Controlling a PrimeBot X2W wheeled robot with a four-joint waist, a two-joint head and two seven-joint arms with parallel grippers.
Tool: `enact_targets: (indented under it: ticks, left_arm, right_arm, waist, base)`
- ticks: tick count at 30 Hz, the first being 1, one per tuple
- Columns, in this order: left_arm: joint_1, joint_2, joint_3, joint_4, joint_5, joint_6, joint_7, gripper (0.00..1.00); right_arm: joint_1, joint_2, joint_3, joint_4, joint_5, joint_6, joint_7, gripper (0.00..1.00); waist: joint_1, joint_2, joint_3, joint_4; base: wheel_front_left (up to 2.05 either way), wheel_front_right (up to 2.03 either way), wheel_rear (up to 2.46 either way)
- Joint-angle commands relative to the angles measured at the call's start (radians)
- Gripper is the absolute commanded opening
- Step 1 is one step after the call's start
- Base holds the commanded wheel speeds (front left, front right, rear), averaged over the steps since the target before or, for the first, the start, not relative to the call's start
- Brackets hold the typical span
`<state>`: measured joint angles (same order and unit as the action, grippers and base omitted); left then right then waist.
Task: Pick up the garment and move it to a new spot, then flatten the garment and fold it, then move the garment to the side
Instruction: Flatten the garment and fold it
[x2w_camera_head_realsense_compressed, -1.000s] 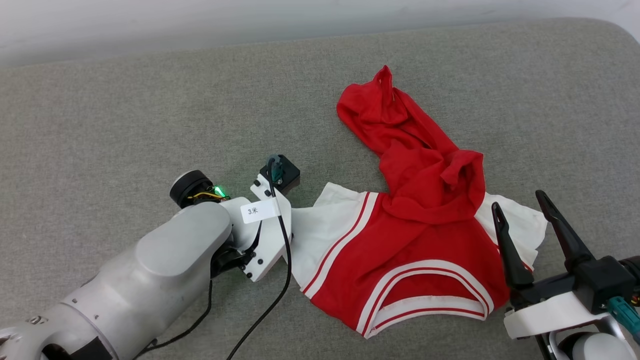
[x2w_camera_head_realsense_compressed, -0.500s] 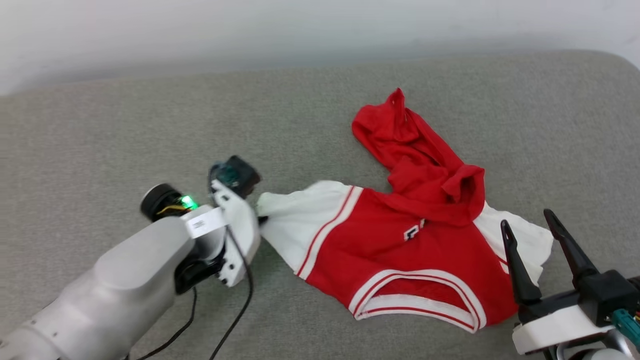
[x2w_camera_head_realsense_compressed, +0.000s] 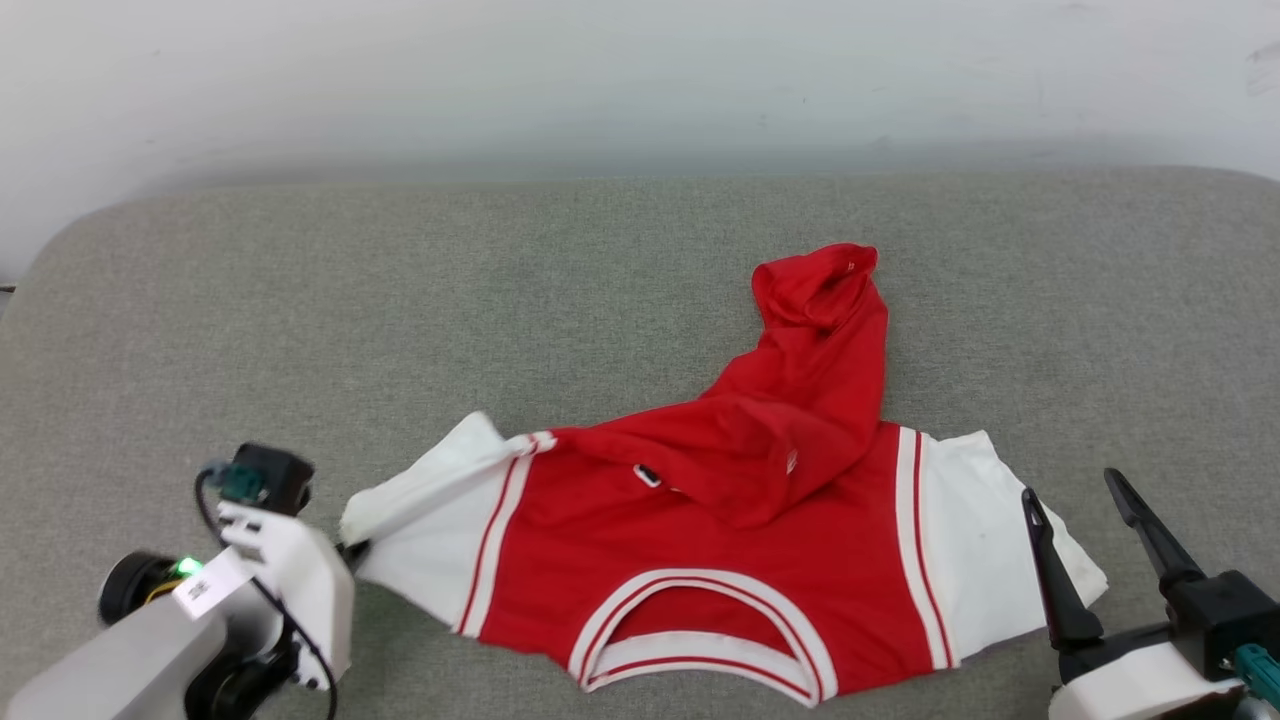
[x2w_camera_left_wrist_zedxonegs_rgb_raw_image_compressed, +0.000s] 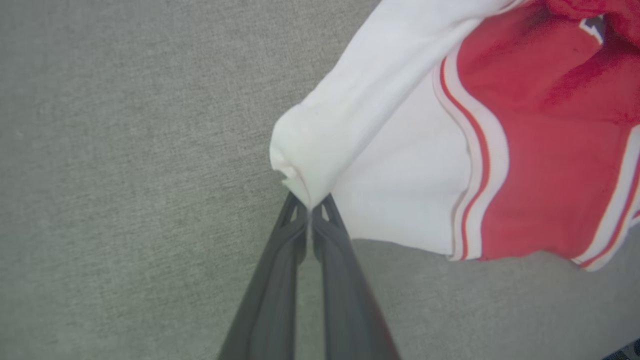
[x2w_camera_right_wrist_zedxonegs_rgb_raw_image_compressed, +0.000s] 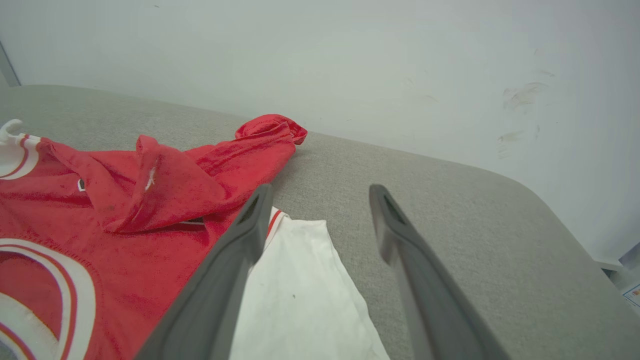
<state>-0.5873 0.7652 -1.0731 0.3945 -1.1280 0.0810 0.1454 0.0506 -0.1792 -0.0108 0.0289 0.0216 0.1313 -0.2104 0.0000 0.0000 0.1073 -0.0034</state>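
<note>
The red shirt (x2w_camera_head_realsense_compressed: 700, 540) is lying spread on a grey cushion (x2w_camera_head_realsense_compressed: 400, 300), its collar pointing toward the robot and its white sleeves reaching out to either side. Its lower half is bunching up and folding back over the chest, trailing away toward the white wall (x2w_camera_head_realsense_compressed: 600, 80). That fold is covering most of a small dark-and-white mark (x2w_camera_head_realsense_compressed: 648, 474) on the chest, so nothing there can be read.

At the shirt's left sleeve, the left gripper (x2w_camera_left_wrist_zedxonegs_rgb_raw_image_compressed: 310, 207) is pinching the outer corner of the white cloth, its two dark fingers pressing together with only fabric between them. A white tag (x2w_camera_head_realsense_compressed: 205, 592) is sitting on that wrist, its writing too small to make out, and a green light (x2w_camera_head_realsense_compressed: 185, 567) is glowing beside it. A black cable (x2w_camera_head_realsense_compressed: 300, 640) is looping past the wrist and running off the picture's bottom edge.

At the shirt's right sleeve, the right gripper (x2w_camera_head_realsense_compressed: 1072, 487) is standing wide open and holding nothing. One finger is crossing over the sleeve's edge, and whether it is touching the cloth cannot be told.
</note>
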Motion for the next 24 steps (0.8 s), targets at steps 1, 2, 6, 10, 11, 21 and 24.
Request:
enact_targets:
  ticks: [1, 2, 6, 10, 11, 21, 24]
  left_arm:
    - [0.025, 0.019, 0.009, -0.005, -0.009, 0.021, -0.009, 0.00]
    - [0.045, 0.029, 0.015, -0.010, -0.024, 0.033, -0.013, 0.00]
    - [0.112, 0.058, 0.034, 0.001, -0.068, 0.058, -0.034, 0.00]
    - [0.155, 0.046, 0.028, 0.039, -0.090, 0.056, -0.041, 0.00]
    - [0.158, 0.037, 0.031, 0.049, -0.093, 0.057, -0.052, 0.00]
    - [0.197, -0.007, 0.084, 0.034, -0.010, 0.146, -0.344, 1.00]
    - [0.202, -0.007, 0.097, 0.003, 0.013, 0.180, -0.374, 1.00]
  right_arm:
    - [0.017, -0.008, -0.006, 0.002, 0.003, -0.001, 0.002, 1.00]
    - [0.021, -0.010, -0.009, 0.006, 0.002, -0.001, 0.007, 1.00]
    - [0.037, -0.017, -0.020, 0.019, 0.003, -0.001, 0.030, 1.00]
    - [0.038, -0.027, -0.013, 0.022, 0.011, -0.001, 0.048, 1.00]
    - [0.038, -0.029, -0.013, 0.023, 0.016, -0.001, 0.051, 1.00]
    - [-0.067, -0.170, -0.035, -0.054, 0.090, -0.001, 0.131, 1.00]
    - [-0.092, -0.211, -0.031, -0.083, 0.115, -0.001, 0.168, 1.00]
  waist:
    - [0.0000, 0.0000, -0.002, 0.001]
    - [0.0000, 0.0000, -0.002, 0.001]
    - [0.0000, 0.0000, -0.006, -0.001]
    - [0.0000, 0.0000, -0.012, -0.004]
    - [0.0000, 0.0000, -0.015, -0.003]
    - [0.0000, 0.0000, -0.075, 0.018]
    - [0.0000, 0.0000, -0.079, 0.025]
  base:
    - [0.00, 0.00, 0.00]
    - [0.00, 0.00, 0.00]
    - [0.00, 0.00, 0.00]
    - [0.00, 0.00, 0.00]
    - [0.00, 0.00, 0.00]
    - [0.00, 0.00, 0.00]
    - [0.00, 0.00, 0.00]
